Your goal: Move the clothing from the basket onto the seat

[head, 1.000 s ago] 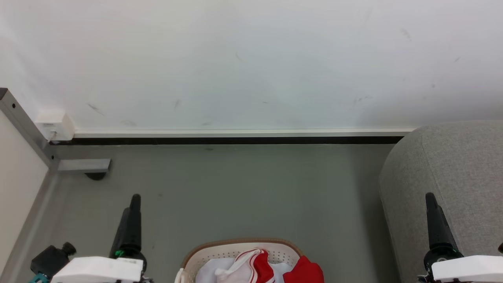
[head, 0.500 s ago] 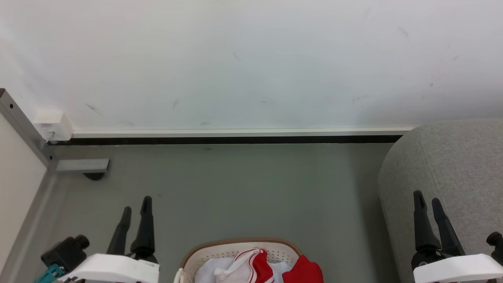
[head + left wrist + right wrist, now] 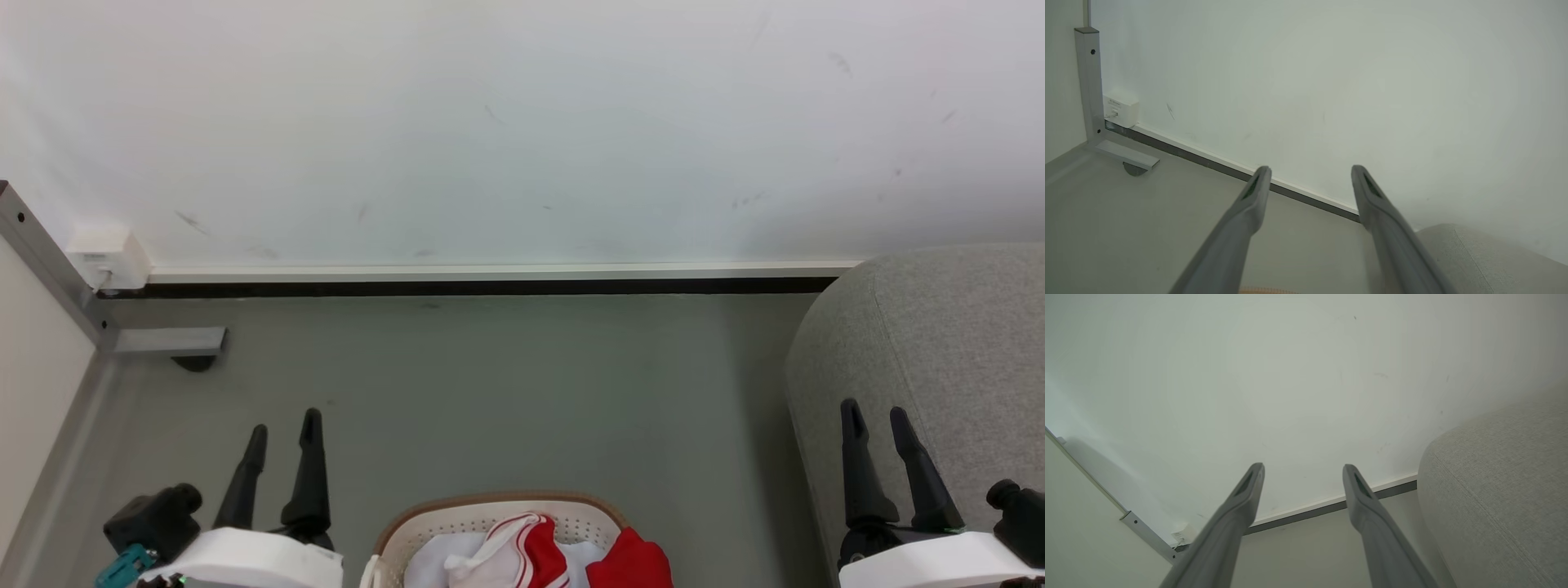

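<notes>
Now both wrists are seen rolled compared with a second ago. Each gripper was then shown edge-on as a single dark finger. The left gripper [image 3: 284,423] and the right gripper [image 3: 874,408] are now each shown as two separate fingers, side by side, pointing up the head view. Jaw width itself is not judged changed, only the orientation. Both pairs of fingers are spread wide with a clear gap between them, as confirmed in both wrist views, and nothing is held by either. A slight camera shift is noted too, so small position offsets are not counted as arm motion.

The clothing [image 3: 543,555] is unchanged. Red fabric with white-and-red striped trim is bunched in the basket [image 3: 498,499], beside some white fabric [image 3: 437,562]. The basket is placed at the bottom centre of the head view, between the two grippers. The seat [image 3: 939,343] is at the right, behind the right gripper, and is separated from the basket by bare floor [image 3: 531,392]. Nothing red is seen on the visible part of it.

The task is judged to be at its start, with no garment lifted yet. The roll is read as pre-grasp setup. A reach down into the basket is expected to be needed next, since both grippers are pointed toward the wall [image 3: 522,122], not at the cloth.
</notes>
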Controlling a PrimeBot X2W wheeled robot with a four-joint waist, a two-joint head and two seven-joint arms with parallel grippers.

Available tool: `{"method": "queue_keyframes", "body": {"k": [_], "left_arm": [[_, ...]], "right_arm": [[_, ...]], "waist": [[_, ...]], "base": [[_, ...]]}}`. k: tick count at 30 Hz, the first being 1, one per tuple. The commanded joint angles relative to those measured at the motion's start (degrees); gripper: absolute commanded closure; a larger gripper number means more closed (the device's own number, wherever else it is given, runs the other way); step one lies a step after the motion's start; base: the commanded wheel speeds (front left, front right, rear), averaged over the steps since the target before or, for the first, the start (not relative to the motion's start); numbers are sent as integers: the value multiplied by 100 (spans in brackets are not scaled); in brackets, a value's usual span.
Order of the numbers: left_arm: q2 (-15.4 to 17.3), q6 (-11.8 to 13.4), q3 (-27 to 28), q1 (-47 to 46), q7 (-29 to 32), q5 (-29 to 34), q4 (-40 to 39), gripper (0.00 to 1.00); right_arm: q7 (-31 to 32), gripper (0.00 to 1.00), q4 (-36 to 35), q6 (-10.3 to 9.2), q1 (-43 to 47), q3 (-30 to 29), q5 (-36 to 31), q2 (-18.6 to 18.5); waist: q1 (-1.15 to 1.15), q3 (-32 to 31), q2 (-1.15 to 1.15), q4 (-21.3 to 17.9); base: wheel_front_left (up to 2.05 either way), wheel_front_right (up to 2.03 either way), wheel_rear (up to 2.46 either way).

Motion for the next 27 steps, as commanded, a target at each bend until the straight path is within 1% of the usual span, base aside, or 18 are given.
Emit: {"method": "queue_keyframes", "body": {"k": [1, 9, 27], "left_arm": [[69, 47, -13, -18, -65, 225, -62, 0], [100, 136, -90, 45, -184, 665, -99, 0], [102, 204, -208, 91, -416, 1565, -278, 0]], "right_arm": [[-66, 0, -20, -6, -77, 24, -197, -43], [-185, 0, 89, -7, -30, 78, -705, -45], [-421, 0, 123, -9, -57, 204, -1557, -50]], "waist": [[0, -2, 0, -8], [0, -22, 0, -26], [0, 25, 0, -44]], "base": [[0, 0, 0], [0, 0, 0], [0, 0, 0]]}}
